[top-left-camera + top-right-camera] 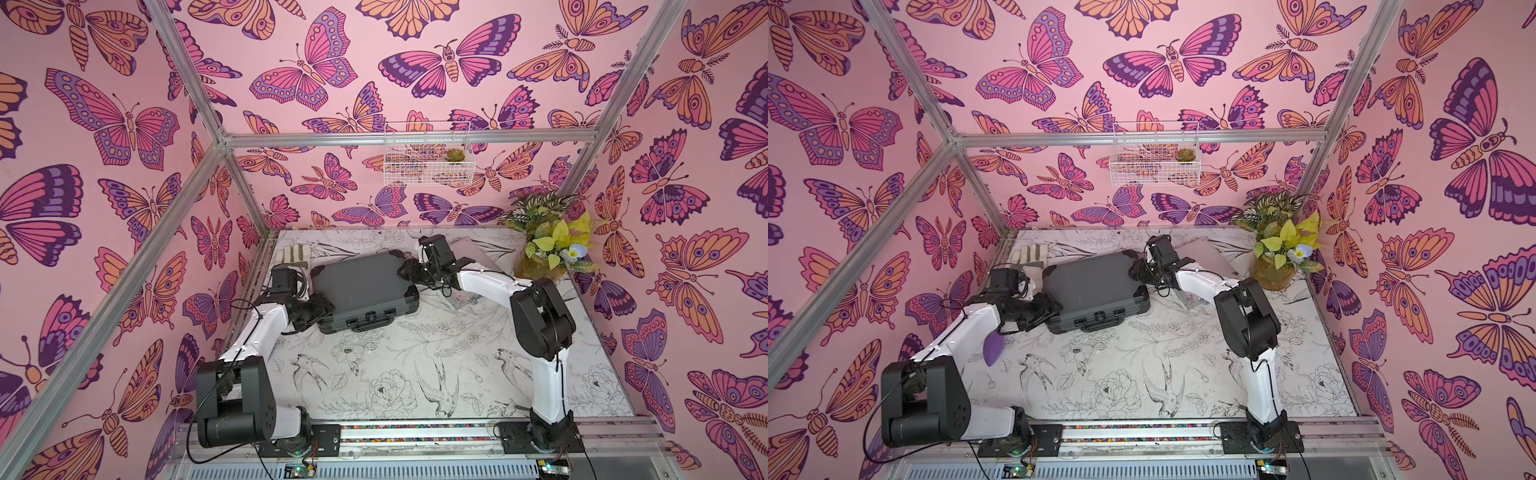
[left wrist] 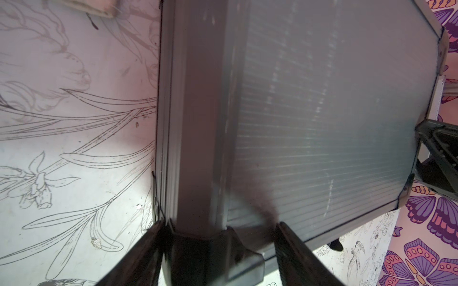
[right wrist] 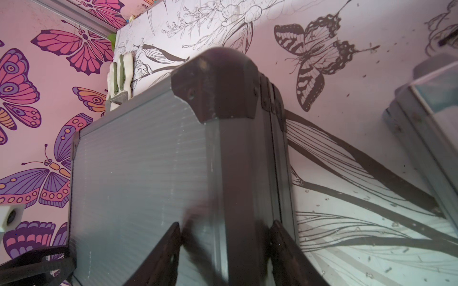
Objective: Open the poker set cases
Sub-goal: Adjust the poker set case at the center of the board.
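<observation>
The worktop (image 1: 395, 361) under me is white, printed all over with black line drawings of flowers and birds. It floors a booth whose walls (image 1: 104, 124) are pink with big orange and purple butterflies, braced by aluminium frame bars (image 1: 415, 139). On the far wall hangs one white wire basket (image 1: 428, 166) with one small succulent (image 1: 455, 155) inside. One potted plant (image 1: 544, 249) with yellow-green leaves stands in the far right corner. One pale work glove (image 1: 293, 254) lies at the far left.

There are two cases. The dark grey case (image 1: 361, 282) lies flat at the far middle, turned a little askew and lid down, with one handle (image 1: 368, 321) and two latches (image 1: 389, 311) on its near side. The silver case (image 1: 482, 249) lies just right of it, mostly hidden behind my right arm (image 1: 490, 282).

I have two arms, both at the grey case. My left arm (image 1: 257, 332) brings my left jaws astride the black corner guard (image 2: 218, 245) at its near left corner. My right jaws straddle its right edge, just near of the far right corner guard (image 3: 218, 84). Each pair stands part-way apart, one jaw over the ribbed lid, the other down by the side wall. Whether either pair presses on the case I cannot make out.
</observation>
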Tool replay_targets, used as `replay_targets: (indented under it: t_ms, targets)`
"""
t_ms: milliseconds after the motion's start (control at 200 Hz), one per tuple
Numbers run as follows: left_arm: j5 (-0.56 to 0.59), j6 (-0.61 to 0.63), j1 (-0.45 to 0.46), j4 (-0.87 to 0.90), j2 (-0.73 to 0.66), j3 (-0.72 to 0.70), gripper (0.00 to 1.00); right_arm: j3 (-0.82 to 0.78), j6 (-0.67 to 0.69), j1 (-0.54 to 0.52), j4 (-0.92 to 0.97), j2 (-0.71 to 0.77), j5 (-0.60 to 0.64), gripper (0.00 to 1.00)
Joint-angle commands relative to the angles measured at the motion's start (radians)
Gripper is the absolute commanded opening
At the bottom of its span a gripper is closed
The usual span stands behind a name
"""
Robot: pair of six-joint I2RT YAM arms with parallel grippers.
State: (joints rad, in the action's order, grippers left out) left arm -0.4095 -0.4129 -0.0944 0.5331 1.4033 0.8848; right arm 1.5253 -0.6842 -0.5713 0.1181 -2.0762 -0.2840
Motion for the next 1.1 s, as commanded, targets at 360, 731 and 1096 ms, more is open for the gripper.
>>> replay_targets:
  t_ms: [360, 731, 1096]
  targets:
    - [-0.165, 0.000, -0.019, 0.022, 0.062, -0.008, 0.73, 0.036, -0.033, -0.249, 0.003, -0.099, -0.390, 0.57]
    - [-0.178, 0.002, -0.039, 0.001, 0.138, 0.070, 0.73, 0.135, -0.051, -0.257, -0.002, -0.172, -0.390, 0.58]
    - [-0.187, -0.004, -0.062, -0.015, 0.212, 0.149, 0.73, 0.242, -0.054, -0.257, -0.001, -0.232, -0.366, 0.59]
